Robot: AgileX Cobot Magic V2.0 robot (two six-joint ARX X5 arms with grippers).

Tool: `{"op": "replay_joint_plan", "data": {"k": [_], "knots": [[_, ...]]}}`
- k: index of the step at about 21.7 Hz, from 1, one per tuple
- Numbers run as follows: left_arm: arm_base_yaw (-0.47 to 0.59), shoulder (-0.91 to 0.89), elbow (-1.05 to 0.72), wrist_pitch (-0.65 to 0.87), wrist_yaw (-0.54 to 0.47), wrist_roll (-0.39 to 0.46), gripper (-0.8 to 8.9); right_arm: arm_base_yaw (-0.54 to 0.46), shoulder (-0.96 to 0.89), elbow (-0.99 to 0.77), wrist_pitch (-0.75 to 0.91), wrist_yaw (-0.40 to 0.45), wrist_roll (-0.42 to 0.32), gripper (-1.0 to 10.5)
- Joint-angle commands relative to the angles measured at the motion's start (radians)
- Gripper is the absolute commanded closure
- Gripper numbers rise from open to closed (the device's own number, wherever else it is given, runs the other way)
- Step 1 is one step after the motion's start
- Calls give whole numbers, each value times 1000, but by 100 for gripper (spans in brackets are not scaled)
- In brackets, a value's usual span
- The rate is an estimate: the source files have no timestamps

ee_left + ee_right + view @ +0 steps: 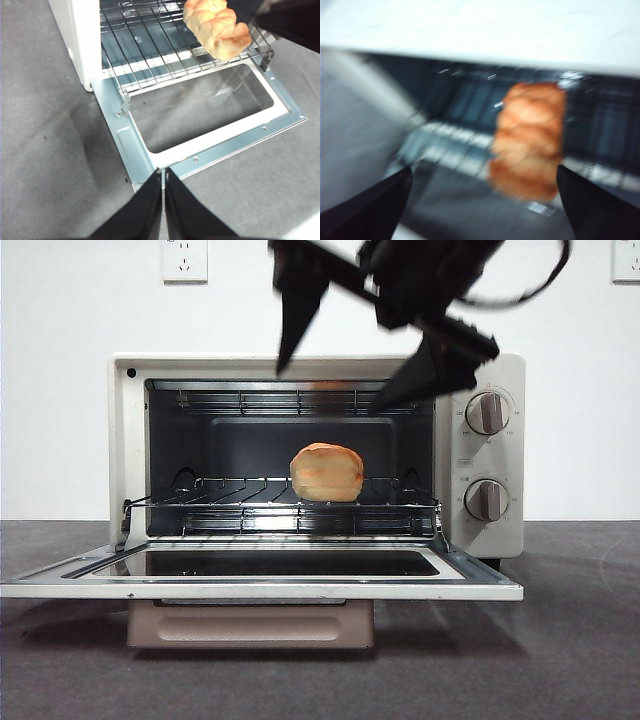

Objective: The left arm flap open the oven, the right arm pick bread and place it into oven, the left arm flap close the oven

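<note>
The cream-white oven (121,440) stands open, its glass door (480,578) folded down flat. The golden bread (327,472) lies on the wire rack (230,502), right of its middle. My right gripper (330,390) is open and empty, hanging above the oven's mouth, apart from the bread. In the blurred right wrist view, the bread (530,140) lies between the spread jaws of the right gripper (483,172). My left gripper (162,172) is shut and empty, outside the front view. The left wrist view also shows the bread (217,25) on the rack (140,55).
Two grey knobs (487,412) sit on the oven's right panel. The oven stands on a dark grey table (580,640) before a white wall with sockets (184,260). The right arm's black body (290,22) crosses a corner of the left wrist view.
</note>
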Motion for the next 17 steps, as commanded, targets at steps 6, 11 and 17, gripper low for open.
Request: {"op": "replay_joint_plan", "data": {"k": [6,11,17], "knots": [[-2,9,5,58,-2,-2,797,14,-226,16,-188,-61,-110,484],[-2,14,5,62,-2,-3,797,-5,-387,16,-418,-60,-190,485],[-2,19,5,63,-2,-3,797,-6,-518,16,-637,-60,-226,484]]}}
